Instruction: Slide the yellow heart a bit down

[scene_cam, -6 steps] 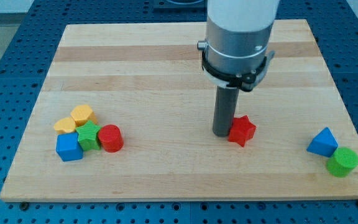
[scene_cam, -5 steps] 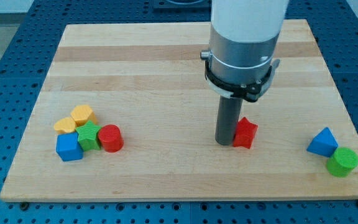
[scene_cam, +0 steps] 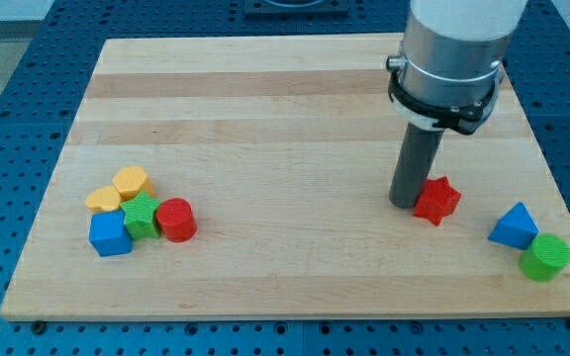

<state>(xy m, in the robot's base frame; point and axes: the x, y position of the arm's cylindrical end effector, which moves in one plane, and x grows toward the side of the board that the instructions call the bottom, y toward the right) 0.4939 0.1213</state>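
The yellow heart (scene_cam: 103,199) lies at the view's left in a tight cluster, touching a yellow hexagon (scene_cam: 132,182), a green star (scene_cam: 142,215) and a blue cube (scene_cam: 110,235). A red cylinder (scene_cam: 176,220) sits at the cluster's right end. My tip (scene_cam: 405,204) is far to the view's right of the cluster, touching the left side of a red star (scene_cam: 436,201).
A blue triangle (scene_cam: 514,226) and a green cylinder (scene_cam: 546,257) sit together near the board's right edge, below and to the right of the red star. The wooden board (scene_cam: 265,109) ends close to the right of them.
My tip has moved to the view's right and slightly up, pushing the red star along with it. The cluster at the left has not moved.
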